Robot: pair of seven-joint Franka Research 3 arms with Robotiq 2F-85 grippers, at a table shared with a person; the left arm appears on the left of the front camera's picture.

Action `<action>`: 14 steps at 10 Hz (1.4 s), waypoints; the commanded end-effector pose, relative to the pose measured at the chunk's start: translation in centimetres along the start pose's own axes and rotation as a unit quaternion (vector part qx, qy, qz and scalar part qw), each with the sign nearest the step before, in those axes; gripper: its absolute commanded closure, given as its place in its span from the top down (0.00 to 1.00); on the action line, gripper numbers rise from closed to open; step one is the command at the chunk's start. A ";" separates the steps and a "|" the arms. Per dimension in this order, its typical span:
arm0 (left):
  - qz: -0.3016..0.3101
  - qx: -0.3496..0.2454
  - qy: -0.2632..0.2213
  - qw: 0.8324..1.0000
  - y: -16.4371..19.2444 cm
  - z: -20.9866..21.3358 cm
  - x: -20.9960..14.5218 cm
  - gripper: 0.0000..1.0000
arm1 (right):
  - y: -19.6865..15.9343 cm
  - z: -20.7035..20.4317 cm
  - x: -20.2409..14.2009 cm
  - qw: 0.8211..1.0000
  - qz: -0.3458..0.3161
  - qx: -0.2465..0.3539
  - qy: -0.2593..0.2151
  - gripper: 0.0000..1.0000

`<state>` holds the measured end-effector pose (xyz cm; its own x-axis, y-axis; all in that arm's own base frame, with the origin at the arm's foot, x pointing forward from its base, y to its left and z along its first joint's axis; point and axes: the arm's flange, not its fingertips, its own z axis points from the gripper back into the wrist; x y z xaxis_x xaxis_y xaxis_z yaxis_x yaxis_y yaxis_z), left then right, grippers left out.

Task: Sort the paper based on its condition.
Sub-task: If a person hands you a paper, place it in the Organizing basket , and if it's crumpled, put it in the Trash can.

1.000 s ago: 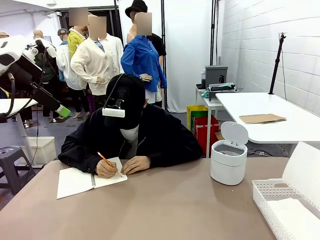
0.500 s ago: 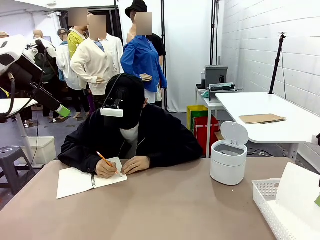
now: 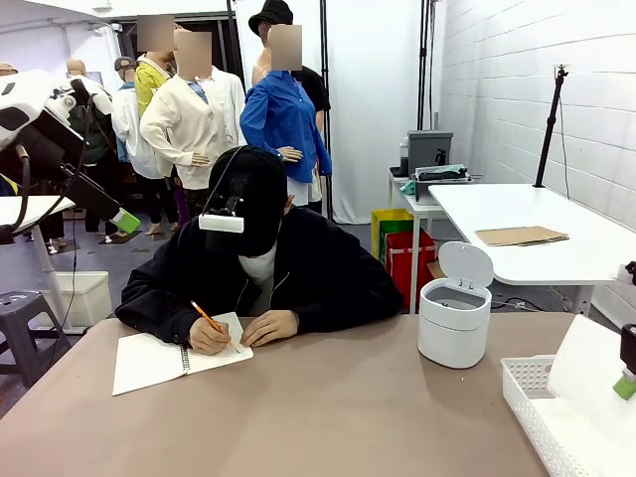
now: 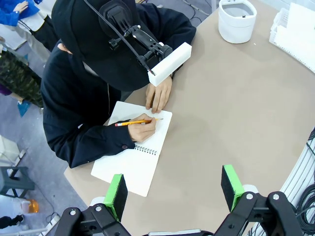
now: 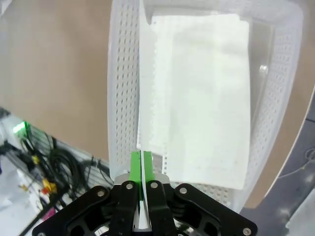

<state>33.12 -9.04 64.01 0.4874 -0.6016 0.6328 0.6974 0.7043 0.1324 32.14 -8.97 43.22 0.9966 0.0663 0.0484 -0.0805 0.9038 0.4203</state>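
Right claw (image 5: 141, 167): pads together, clamped on one edge of a single held sheet (image 5: 145, 88). The sheet runs out from the pads edge-on to the wrist camera, above the basket (image 5: 123, 98), with its punched edge showing along its length. My reading is that pinching it by one edge keeps the thin sheet straight, so it can go down between the basket walls without folding.

Inside the basket, stacked paper (image 5: 206, 98) lies flat on the floor, its hole edge next to the held sheet. The held sheet looks smooth, like the stack, so the basket is probably where good sheets go. Judged step: placing the sheet in the basket, not yet released.

Bin (image 3: 454, 318): lid up, just beyond the basket's far corner. Probably for spoiled sheets, so it stands within easy reach.

Left claw (image 4: 172, 189): pads apart, nothing between them. It hovers well away from the basket, above the table (image 4: 236, 108). Likely parked there to watch for the next sheet.

Notebook (image 4: 133, 167): well apart from the basket, at the opposite side of the table. A person's hand (image 4: 142, 129) holds a pencil (image 4: 133, 122) to the page.
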 end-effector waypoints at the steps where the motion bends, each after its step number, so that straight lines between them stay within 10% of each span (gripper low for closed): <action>1: 0.001 0.003 0.005 1.000 0.0 0.0 -0.1 1.00 | 1.5 -7.0 -4.7 0.999 -0.021 -0.005 -0.038 0.00; 8: 0.001 0.003 0.005 1.000 0.0 0.0 -0.1 1.00 | 2.3 -13.8 -4.0 1.000 -0.005 -0.014 -0.013 0.00; 9: 0.001 0.003 0.005 1.000 0.0 0.0 -0.1 1.00 | 1.3 -6.5 4.9 1.000 -0.011 0.001 -0.001 0.00; 11: 0.001 0.003 0.005 1.000 0.0 0.0 -0.1 1.00 | 1.3 -6.5 4.9 1.000 -0.011 0.001 -0.001 0.00; 14: 0.001 0.003 0.005 1.000 0.0 0.0 -0.1 1.00 | 0.7 -6.0 4.8 1.000 -0.021 -0.013 0.009 0.54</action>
<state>33.12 -9.03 64.01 0.4875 -0.6015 0.6328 0.6974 0.7044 0.1323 37.24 -4.86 37.74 0.9983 0.0433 0.0383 -0.0553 0.9098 0.4113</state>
